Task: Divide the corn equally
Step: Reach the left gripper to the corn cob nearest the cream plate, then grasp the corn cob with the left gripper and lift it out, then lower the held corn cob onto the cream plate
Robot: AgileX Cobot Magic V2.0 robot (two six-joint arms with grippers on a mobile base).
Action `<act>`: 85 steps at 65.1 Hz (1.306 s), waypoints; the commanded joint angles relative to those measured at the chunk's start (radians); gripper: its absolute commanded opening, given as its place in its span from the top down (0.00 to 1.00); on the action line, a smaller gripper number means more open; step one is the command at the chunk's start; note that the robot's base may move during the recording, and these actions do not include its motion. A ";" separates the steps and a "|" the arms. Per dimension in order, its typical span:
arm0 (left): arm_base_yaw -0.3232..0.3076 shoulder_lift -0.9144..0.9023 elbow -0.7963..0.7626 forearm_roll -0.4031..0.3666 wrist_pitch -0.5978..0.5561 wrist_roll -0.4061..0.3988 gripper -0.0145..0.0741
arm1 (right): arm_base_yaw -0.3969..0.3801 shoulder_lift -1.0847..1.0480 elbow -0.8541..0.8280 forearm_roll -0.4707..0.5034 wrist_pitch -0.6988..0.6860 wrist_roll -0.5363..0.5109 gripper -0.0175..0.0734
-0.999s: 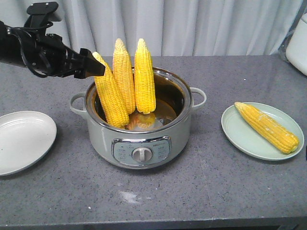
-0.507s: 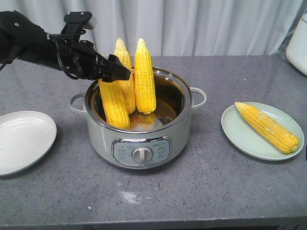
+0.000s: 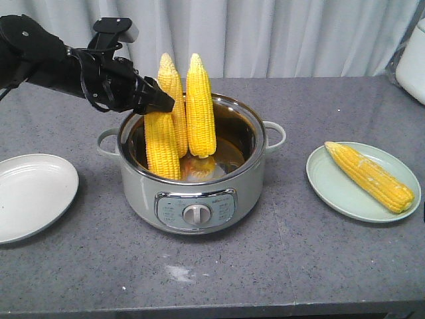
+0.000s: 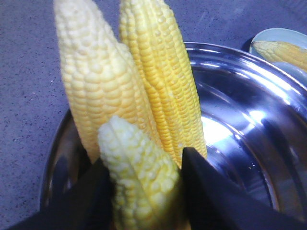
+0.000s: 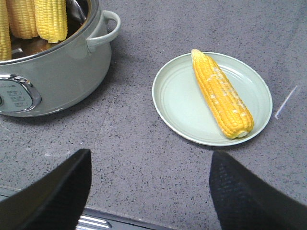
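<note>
Corn [image 4: 139, 177] in left gripper [image 4: 144, 160] (two cobs [image 4: 96, 81] crowding behind).

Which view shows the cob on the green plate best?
The right wrist view: the cob lies whole and close on the plate. Front view shows it smaller; left wrist catches only a blurred part.

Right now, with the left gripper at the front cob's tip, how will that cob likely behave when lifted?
The front cob stands straight in the pot, so it's probably stiff and won't sag. The left gripper pinches only its tapered tip, so it might slip out. Being round, it may roll on the plate.
</note>
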 commanded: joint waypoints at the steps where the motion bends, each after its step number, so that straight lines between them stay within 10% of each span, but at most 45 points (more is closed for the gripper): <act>1: -0.006 -0.052 -0.036 -0.049 -0.017 0.003 0.67 | -0.001 0.001 -0.025 -0.003 -0.061 -0.005 0.25; 54: -0.006 -0.397 -0.036 0.027 -0.128 -0.003 0.69 | -0.001 0.001 -0.025 -0.003 -0.061 -0.005 0.25; 62: -0.006 -0.465 -0.036 0.193 -0.091 -0.081 0.69 | -0.001 0.001 -0.025 -0.003 -0.061 -0.005 0.25; 85: -0.006 -0.497 -0.036 0.908 0.194 -0.634 0.69 | -0.001 0.001 -0.025 -0.003 -0.061 -0.005 0.25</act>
